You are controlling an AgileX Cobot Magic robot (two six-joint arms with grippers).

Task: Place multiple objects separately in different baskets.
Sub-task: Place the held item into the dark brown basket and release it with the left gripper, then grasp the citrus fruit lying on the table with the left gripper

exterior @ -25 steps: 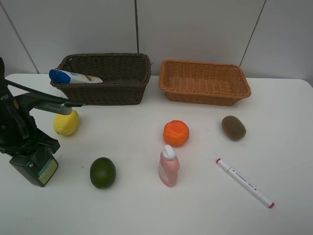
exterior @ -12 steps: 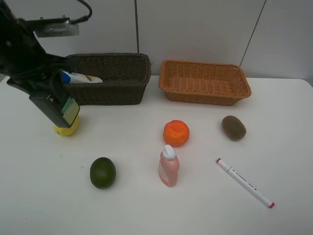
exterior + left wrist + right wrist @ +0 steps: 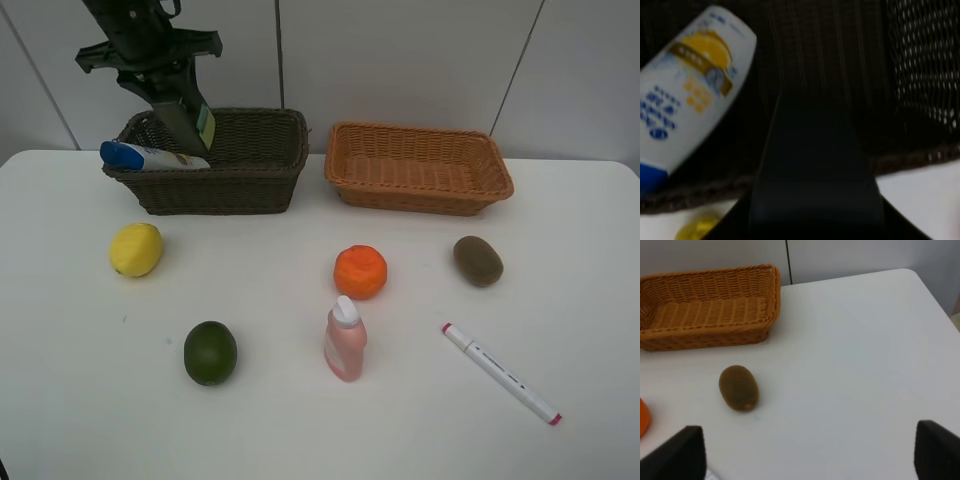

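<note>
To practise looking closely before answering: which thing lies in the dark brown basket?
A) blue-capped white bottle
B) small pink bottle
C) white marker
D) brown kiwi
A: the blue-capped white bottle rests in the dark brown basket, cap end on its rim; the kiwi, pink bottle and marker are on the table.

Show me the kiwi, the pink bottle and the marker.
kiwi (image 3: 478,261): exterior high view, middle of its body.
pink bottle (image 3: 345,350): exterior high view, body below the cap.
marker (image 3: 500,373): exterior high view, middle of white barrel.
</note>
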